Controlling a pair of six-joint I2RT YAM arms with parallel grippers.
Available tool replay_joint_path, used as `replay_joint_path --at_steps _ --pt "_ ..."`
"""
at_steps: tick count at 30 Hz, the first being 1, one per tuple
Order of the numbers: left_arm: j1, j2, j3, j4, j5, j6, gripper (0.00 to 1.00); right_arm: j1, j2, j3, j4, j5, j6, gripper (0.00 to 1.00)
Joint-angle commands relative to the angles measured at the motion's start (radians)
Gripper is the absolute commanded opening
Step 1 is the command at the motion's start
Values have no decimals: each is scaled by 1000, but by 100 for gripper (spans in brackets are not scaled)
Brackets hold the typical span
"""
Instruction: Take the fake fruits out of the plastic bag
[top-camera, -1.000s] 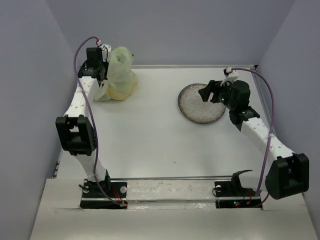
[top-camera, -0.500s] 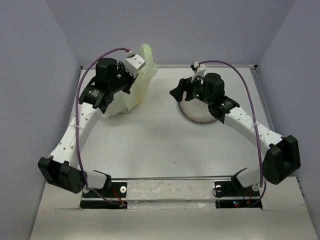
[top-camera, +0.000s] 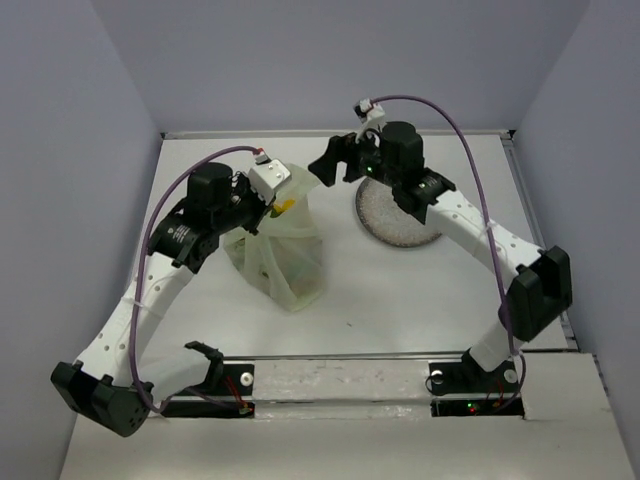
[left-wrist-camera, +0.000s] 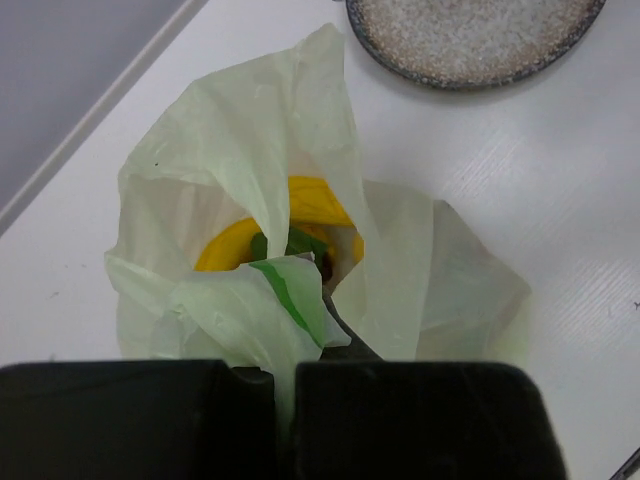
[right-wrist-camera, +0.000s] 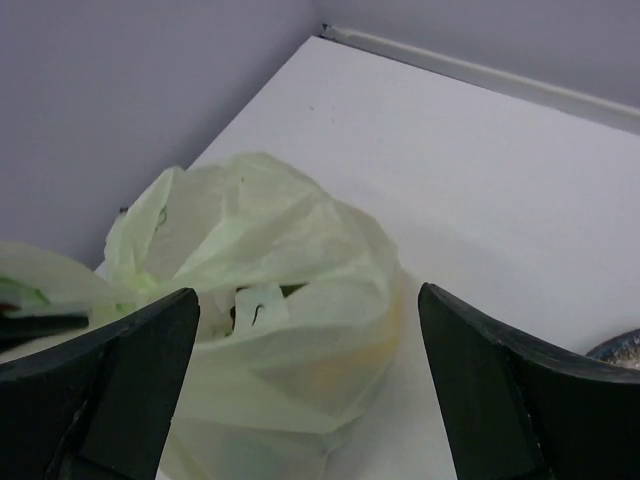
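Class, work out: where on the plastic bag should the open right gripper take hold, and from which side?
The upstanding rim flap of the plastic bag, opposite where the left gripper pinches it. Come from the plate side, probably, fingers astride the thin flap: it stands free above the yellow fruit, so pulling widens the mouth.

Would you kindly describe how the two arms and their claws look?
Left arm and right arm: white links, bulky black joints. A purple cable loops along each, ending in a white plug at the wrist. Left claw and right claw are black, with two blocky fingers.
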Motion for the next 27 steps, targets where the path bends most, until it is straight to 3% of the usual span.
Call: replay_joint_path --at_steps 1,3,6,12,18,21,22,23,24,27 --pt "-3 -60 -31 -30 -8 -14 0 2 159 285 -57 -93 -24 98" --pt "-2 -80 -37 -39 -11 -6 0 11 293 460 -123 -127 -43 99" --pt "0 -89 -48 -50 -12 0 0 53 430 569 -236 -132 -95 99" --pt "-2 -127 -103 -79 26 32 0 96 454 515 -315 -239 -294 100" --pt "-2 -149 -137 -125 23 92 0 105 588 636 -315 -216 -232 100" --pt "-2 -166 -137 -130 5 95 0 114 683 725 -313 -174 -169 61" --pt "0 -172 -137 -128 -15 92 0 114 695 741 -313 -140 -149 26" --pt "0 -183 -140 -125 -29 92 0 114 697 747 -310 -23 -117 6" --pt "4 -189 -144 -117 -53 92 0 114 688 748 -306 36 -103 1" --pt "27 -200 -163 -75 -187 92 0 114 600 695 -283 251 -68 1"
